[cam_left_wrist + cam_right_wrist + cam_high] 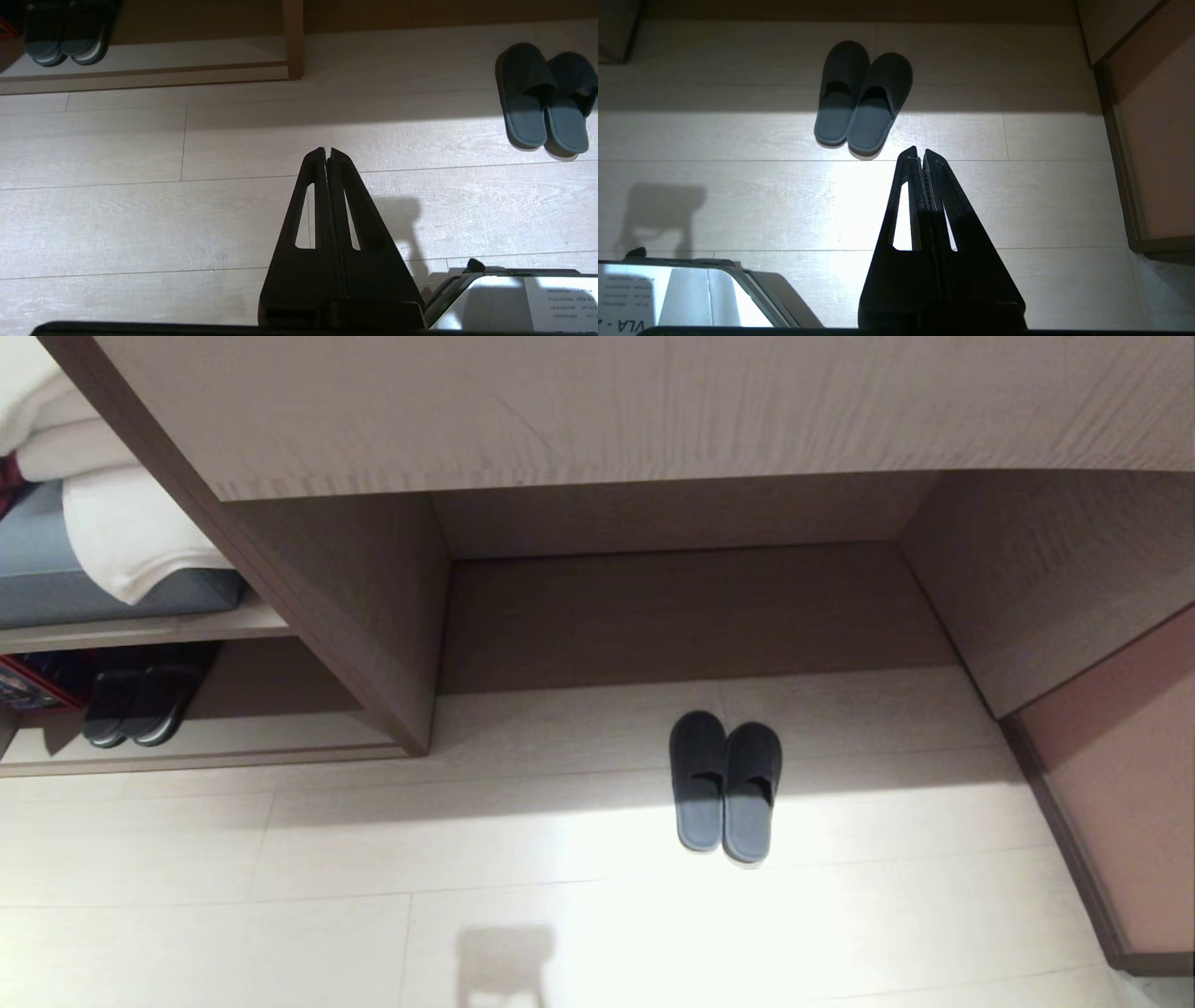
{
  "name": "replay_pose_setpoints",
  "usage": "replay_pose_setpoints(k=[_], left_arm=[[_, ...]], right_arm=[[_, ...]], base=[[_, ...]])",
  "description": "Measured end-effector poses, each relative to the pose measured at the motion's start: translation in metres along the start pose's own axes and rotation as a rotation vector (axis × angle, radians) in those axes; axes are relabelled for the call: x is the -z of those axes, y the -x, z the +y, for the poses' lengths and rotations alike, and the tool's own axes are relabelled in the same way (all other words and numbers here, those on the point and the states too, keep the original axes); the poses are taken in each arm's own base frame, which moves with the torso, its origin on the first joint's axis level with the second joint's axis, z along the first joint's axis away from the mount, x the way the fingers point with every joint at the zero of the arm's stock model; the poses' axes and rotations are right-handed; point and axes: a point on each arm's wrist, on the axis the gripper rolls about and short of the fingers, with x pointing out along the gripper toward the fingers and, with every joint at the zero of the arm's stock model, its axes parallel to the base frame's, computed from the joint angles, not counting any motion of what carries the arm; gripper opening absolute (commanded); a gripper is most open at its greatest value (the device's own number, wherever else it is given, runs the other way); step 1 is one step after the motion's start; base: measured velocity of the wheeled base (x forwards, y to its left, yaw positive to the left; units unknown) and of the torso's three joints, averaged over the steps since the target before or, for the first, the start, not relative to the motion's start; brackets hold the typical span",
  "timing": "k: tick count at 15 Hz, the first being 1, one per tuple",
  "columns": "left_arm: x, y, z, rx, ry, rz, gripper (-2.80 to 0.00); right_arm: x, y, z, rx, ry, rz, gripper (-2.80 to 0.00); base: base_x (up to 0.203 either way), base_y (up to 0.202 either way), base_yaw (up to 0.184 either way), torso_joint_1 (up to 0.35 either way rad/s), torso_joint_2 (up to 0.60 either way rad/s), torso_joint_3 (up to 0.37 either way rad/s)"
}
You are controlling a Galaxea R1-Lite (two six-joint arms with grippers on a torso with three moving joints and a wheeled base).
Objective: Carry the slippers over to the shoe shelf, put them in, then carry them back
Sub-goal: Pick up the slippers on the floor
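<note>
Left hand point(327, 150) hangs above the pale plank floor point(280, 859), its two black tapered fingers pressed together, nothing between them, touching nothing. Right hand point(920, 152) likewise: fingers closed tip to tip, ribbed inner pads meeting, empty, poised over the floor just short of the slippers' heels. Neither hand shows in the head view. The slippers point(725, 789) lie on the floor as a pair, side by side and touching, toes pointing into a tall floor-level wooden recess point(691, 616), heels in a bright patch of light and toes in shade. They are dark grey, flat, with a closed soft-looking toe cover, a lighter grey footbed and thin soles. To the robot's left, past an upright wood-grain panel, sits the shoe shelf point(205, 737), a low cubby of grey-brown grain with a pale base board; its left part is cut off by the picture's edge. Inside it is a second black pair point(140, 705) with pale-edged soles, deep in shadow and hard to read in detail. Above the shelf lie folded white cloth point(131, 537) and a grey-blue cushion point(56, 579), both partly cut off. A red item at the far left edge cannot be identified. The floor boards show faint grain and thin seams.
</note>
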Motion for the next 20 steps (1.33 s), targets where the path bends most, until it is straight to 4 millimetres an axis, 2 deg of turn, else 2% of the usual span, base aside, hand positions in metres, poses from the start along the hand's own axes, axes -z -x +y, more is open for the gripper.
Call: replay_pose_setpoints(k=[20], left_arm=[[0.0,0.0,0.0,0.0,0.0,0.0,-2.8]], right_arm=[[0.0,0.0,-0.0001,0.003,-0.009,0.0,-2.8]], base=[[0.0,0.0,0.0,0.002,0.0,-0.199]])
